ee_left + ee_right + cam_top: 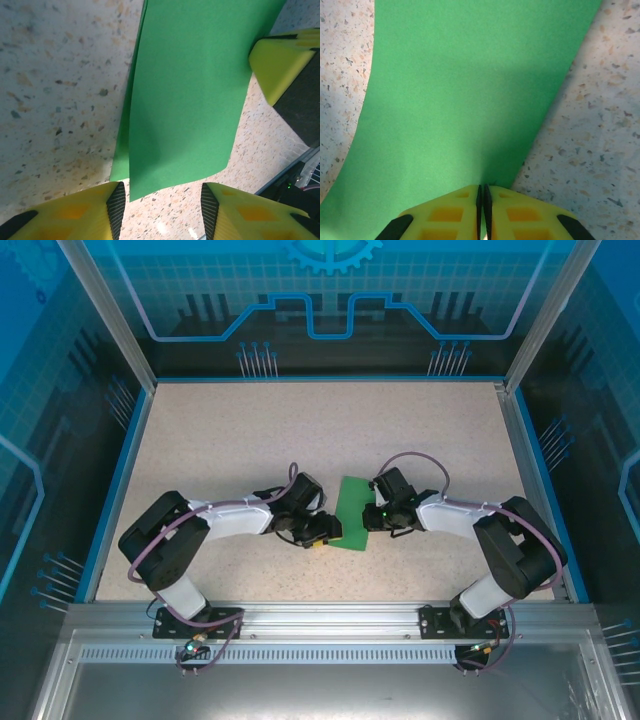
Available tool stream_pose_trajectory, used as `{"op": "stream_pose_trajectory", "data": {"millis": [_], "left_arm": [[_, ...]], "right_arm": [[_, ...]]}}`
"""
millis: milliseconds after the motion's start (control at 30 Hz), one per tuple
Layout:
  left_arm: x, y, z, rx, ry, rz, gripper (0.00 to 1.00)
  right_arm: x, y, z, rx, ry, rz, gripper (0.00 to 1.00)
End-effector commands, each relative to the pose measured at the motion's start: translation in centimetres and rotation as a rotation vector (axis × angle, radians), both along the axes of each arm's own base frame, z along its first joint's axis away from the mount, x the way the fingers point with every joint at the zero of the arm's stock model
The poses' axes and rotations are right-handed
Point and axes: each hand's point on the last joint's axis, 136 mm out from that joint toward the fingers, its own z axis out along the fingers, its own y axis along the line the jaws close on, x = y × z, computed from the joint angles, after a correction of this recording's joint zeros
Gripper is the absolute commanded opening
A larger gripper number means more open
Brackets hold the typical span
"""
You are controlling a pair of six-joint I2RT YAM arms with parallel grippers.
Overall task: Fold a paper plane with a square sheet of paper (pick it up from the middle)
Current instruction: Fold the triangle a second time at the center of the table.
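One folded sheet (352,512) between two tools: right tool (483,192) pinches its edge; left tool (162,206) stands spread beside it.

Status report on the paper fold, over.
Right pincer shut on the green sheet at its edge. Left pincer open, straddling the sheet's end. Sheet doubled over, two layers showing. Pincers close together, possible clash.

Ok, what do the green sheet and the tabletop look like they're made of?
The green sheet: thin matte paper, probably; it curves softly and shows two layers along one edge. The tabletop: hard-looking speckled beige surface, stone-look laminate or composite; can't tell which.
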Motion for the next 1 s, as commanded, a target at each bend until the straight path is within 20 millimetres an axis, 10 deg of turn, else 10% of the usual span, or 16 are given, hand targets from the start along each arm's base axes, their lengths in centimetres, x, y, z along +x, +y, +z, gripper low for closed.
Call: {"op": "stream_pose_trajectory", "data": {"millis": [0, 967], "left_arm": [[-1.0, 0.3, 0.2, 0.002, 0.024, 0.001, 0.42], [0.6, -0.6, 2.7, 0.035, -0.052, -0.079, 0.01]], "right_arm": [[-1.4, -0.6, -1.2, -0.013, 0.055, -0.006, 0.13], [-0.5, 0.5, 0.4, 0.030, 0.014, 0.012, 0.14]]}}
